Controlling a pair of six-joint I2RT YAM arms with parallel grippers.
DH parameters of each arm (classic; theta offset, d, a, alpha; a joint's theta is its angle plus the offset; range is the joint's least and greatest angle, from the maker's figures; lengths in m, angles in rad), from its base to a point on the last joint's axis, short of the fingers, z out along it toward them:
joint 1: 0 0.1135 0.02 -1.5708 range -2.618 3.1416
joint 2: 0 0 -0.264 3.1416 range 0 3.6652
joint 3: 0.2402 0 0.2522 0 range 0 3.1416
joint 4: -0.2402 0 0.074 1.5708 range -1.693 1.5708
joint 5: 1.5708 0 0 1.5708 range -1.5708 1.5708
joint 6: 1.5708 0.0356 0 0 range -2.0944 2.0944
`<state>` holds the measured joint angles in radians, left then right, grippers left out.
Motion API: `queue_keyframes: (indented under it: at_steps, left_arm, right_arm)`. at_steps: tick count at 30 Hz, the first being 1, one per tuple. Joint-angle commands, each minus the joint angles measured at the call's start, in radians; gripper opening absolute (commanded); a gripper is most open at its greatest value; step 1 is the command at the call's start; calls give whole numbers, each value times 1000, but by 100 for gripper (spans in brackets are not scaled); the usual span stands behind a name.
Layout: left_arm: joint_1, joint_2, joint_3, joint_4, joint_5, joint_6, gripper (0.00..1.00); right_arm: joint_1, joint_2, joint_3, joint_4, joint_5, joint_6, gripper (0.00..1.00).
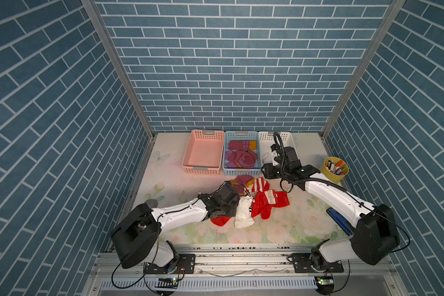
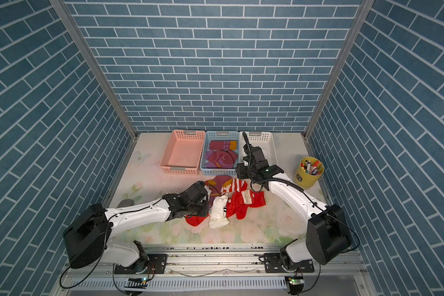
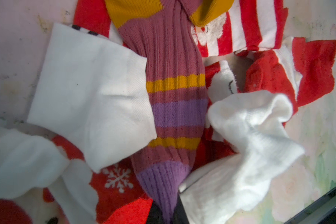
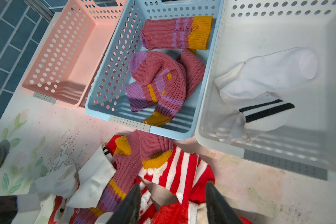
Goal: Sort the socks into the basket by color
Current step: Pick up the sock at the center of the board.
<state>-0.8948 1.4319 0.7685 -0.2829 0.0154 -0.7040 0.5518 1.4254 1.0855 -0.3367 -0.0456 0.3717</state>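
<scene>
Socks [image 1: 251,202] lay heaped near the middle of the flowered table [image 1: 280,230], with red-and-white, white and maroon ones tangled together. Toward the front edge, a white sock [image 1: 242,217] lay draped over the red socks [image 1: 267,207], just beside the left arm's wrist. The left gripper [image 3: 167,213] was down in the heap and pinched shut on the purple end of a maroon sock [image 3: 173,87]. In the left wrist view the fabric ran straight out from between the two dark fingers [image 3: 154,216], past a red sock with a snowflake and between two white pieces. The rest of that sock, banded orange and purple, lay flat on the pile, with its far end among the striped red socks bearing Santa faces.

Farther back, the right gripper [image 4: 173,203] hung above the heap's far edge, close to the fronts of the baskets. Its jaws stood roughly half apart and gripped nothing — only red-and-white fabric showed below the gap.

Beyond it, three baskets stood side by side along the back of the table. The pink basket [image 4: 66,48] was on the left. The blue basket [image 4: 113,67] in the middle held maroon socks [image 4: 163,77], and the white basket [image 4: 260,19] held a second white sock [image 4: 270,77] with black cuff stripes. A yellow cup [image 1: 333,170] of markers stood apart — off to the right of the white basket.
</scene>
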Motion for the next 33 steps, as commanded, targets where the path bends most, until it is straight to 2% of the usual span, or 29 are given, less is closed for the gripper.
queue_keyframes:
  at_steps: [1, 12, 23, 28, 33]
  left_arm:
    - [-4, -38, 50, -70, -44, 49, 7]
    - [-4, -152, 202, -257, -110, 147, 4]
    - [-4, -243, 347, -335, -117, 237, 2]
    - [-4, -210, 516, -410, -162, 310, 0]
    - [-3, -172, 618, -412, -176, 366, 0]
  right_arm:
    - [7, -33, -17, 15, 15, 45, 54]
    - [7, -70, -56, 25, 20, 55, 53]
    - [6, -123, -88, 20, 38, 55, 53]
    - [6, -150, -111, 25, 42, 62, 53]
    - [7, -183, -137, 29, 49, 69, 53]
